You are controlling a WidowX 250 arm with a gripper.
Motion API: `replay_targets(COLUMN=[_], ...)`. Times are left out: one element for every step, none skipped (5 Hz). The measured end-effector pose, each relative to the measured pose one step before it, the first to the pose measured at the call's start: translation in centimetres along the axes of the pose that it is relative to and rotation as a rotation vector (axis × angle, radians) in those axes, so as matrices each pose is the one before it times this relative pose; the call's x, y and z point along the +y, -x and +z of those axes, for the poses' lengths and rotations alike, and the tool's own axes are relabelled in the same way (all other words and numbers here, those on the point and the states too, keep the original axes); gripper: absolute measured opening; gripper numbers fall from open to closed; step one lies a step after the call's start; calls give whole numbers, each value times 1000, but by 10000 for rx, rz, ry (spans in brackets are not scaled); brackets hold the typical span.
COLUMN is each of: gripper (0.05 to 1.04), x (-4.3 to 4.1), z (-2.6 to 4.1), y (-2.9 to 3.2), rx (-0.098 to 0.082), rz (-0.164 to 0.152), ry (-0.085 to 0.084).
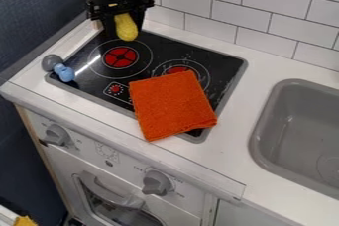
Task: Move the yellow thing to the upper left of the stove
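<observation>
End effector (120,16) is clamped on yellow thing (126,28) at upper left of stove (222,65); orange cloth (172,103) overlaps stove's near edge.

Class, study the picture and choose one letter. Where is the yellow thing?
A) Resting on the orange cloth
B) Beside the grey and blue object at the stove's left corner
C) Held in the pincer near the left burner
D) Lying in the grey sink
C, because the yellow thing hangs from the pincer, just past the far edge of the left burner as the camera sees it.
</observation>
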State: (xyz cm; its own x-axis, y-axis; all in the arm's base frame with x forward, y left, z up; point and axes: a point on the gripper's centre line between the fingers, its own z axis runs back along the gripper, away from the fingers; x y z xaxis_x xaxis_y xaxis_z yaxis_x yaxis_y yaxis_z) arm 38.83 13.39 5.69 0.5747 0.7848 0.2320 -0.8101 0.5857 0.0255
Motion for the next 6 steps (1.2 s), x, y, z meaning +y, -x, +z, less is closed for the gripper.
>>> replay_targets(gripper=[646, 646, 645, 717, 980, 1006], x=[481, -10, -262, -151, 76, 230], z=[-2137, -1246, -455, -405, 303, 8], y=[-1465, -139, 287, 132, 69, 124], rx=[371, 384, 344, 163, 140, 55], rz=[286, -60, -143, -127, 18, 66], ry=[-9, 16, 11, 11, -96, -178])
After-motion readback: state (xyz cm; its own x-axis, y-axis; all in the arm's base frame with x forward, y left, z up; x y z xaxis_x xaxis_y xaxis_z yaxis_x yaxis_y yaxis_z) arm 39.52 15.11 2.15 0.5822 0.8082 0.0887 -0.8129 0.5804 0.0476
